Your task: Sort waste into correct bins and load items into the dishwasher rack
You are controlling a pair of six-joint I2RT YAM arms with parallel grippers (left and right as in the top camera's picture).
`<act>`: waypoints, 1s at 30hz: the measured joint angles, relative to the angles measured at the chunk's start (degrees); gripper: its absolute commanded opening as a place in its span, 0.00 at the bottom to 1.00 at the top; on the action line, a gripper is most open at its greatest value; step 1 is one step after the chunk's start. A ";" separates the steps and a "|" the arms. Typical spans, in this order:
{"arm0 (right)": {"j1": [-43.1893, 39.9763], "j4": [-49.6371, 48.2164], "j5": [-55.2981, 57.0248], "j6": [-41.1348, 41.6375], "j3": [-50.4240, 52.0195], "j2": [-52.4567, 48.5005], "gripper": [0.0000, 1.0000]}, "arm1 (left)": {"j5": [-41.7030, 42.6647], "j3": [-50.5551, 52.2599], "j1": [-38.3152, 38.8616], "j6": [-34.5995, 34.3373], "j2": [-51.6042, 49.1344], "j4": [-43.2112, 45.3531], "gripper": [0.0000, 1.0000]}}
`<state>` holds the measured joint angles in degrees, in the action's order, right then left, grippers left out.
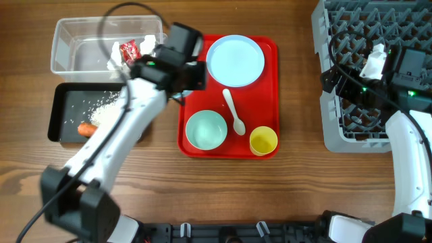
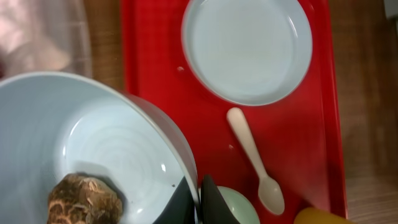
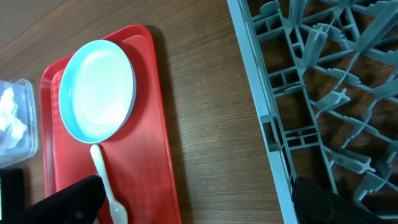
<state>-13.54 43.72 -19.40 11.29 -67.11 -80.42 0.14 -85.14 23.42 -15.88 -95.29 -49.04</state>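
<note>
Left jaws pinched shut on the rim of the blue bowl [image 2: 106,143], brown lump [image 2: 84,200] inside; right jaws wide open and empty.

From the pinch outward, the bowl hung at the left edge of the red tray [image 2: 155,62], just beside the tub [image 2: 68,37] and near the black tray [image 1: 61,108] with its rice and carrot. The plate [image 2: 249,46], spoon [image 2: 255,165], green bowl [image 1: 206,129] and cup [image 1: 263,140] lay on the red tray, while the right jaws stood over the near edge of the rack [image 1: 331,128]. The likeliest slip was the narrow rim grip letting the bowl twist or drop. A tip made too early would likely roll the lump onto the tabletop or into the tub instead of the black tray. No writing could be read; the red wrapper [image 1: 128,48] in the tub showed only pale marks.
</note>
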 measured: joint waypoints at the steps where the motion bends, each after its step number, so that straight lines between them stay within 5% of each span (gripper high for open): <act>1: 0.00 0.02 0.00 0.00 0.00 0.00 1.00 | 0.44 -0.04 -1.29 -0.52 0.98 -1.05 0.04; 10: 0.00 0.00 0.02 0.00 0.00 0.00 1.00 | 10.54 -0.33 -22.29 -1.49 4.09 -13.79 0.04; 17: 0.00 0.02 0.02 0.00 0.00 0.00 1.00 | 26.21 1.90 -37.29 4.85 3.17 -10.27 0.04; 30: 0.00 -0.02 0.02 0.00 0.00 0.00 1.00 | 55.54 13.53 -53.40 16.52 -3.17 -3.93 0.04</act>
<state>-13.54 43.70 -19.38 11.29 -67.11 -80.42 55.68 -71.61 -29.98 0.64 -98.45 -52.97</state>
